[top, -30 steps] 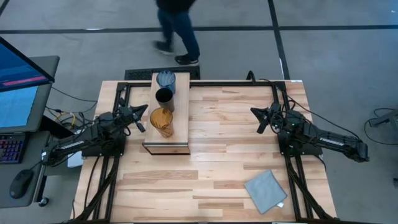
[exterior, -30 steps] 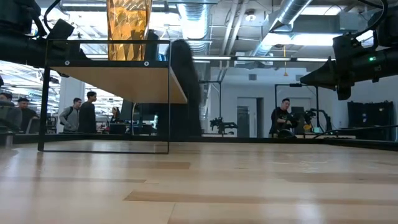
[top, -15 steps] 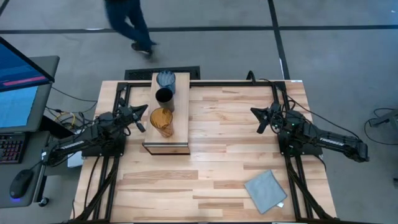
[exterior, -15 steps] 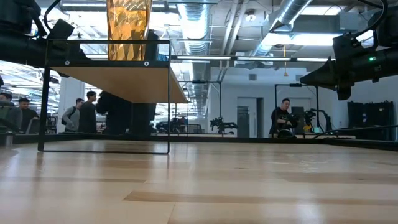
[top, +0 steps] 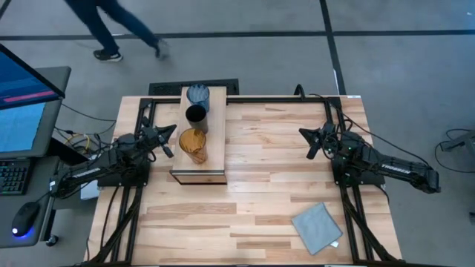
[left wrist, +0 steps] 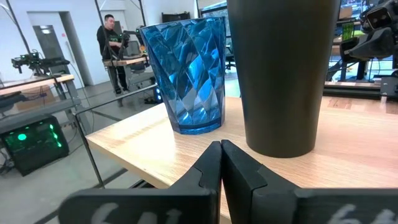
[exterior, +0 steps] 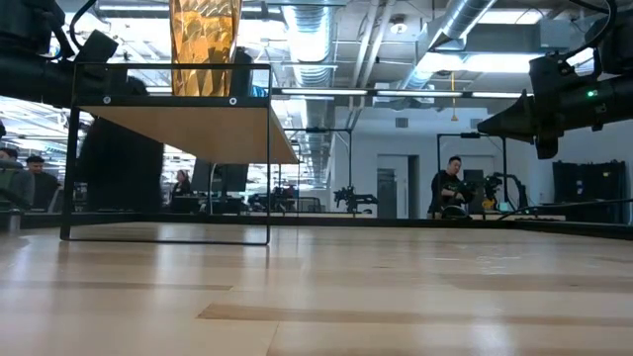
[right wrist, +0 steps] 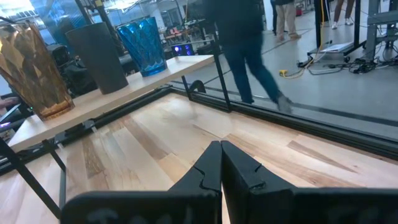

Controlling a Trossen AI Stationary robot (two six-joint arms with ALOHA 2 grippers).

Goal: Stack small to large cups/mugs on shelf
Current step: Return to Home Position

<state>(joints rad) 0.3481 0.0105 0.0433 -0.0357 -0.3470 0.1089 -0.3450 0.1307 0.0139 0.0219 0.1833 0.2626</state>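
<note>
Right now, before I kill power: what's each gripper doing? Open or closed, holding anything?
Left gripper: jaws closed, empty, beside the shelf.
Right gripper: jaws closed, empty, above the table's right side.

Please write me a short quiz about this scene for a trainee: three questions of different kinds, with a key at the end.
1. True or false: the blue cup, the black cup and the amber cup all stand on the shelf.
2. Which cup is in the middle of the row? A) blue B) black C) amber
3. Fill in: the left tool, beside the shelf, and the right tool, over the right half of the table, are both ___ (open or shut).
Key: 1 true. 2 B. 3 shut; neither holds anything.
</note>
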